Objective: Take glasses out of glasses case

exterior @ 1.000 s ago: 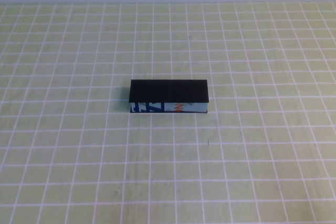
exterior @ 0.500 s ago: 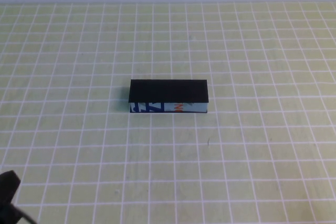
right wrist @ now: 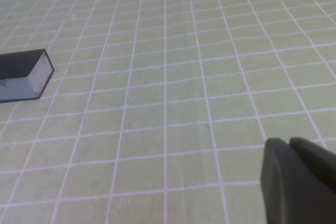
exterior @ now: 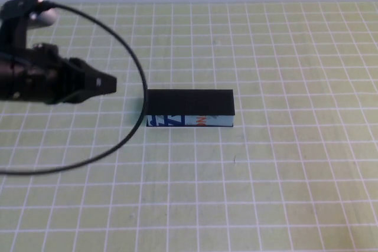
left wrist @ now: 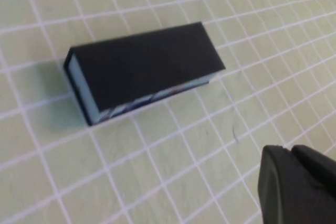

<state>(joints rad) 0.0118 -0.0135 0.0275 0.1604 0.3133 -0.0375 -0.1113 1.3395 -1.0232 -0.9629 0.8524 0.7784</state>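
Observation:
The glasses case (exterior: 190,109) lies closed in the middle of the table, black flap lid on top and light-blue printed front side facing me. It also shows in the left wrist view (left wrist: 142,69) and, at the edge, in the right wrist view (right wrist: 23,75). The glasses are hidden. My left gripper (exterior: 109,84) is shut and empty, raised to the left of the case and pointing at its left end; its fingers (left wrist: 294,182) press together. My right gripper (right wrist: 294,174) is shut and empty, far from the case and outside the high view.
A green mat with a white grid (exterior: 266,175) covers the table. A black cable (exterior: 127,57) loops from the left arm down over the mat to the left of the case. A pale wall runs along the far edge.
My left arm has swung in from the lower left corner to the upper left, and its gripper now points at the case's left end. The case has not moved.

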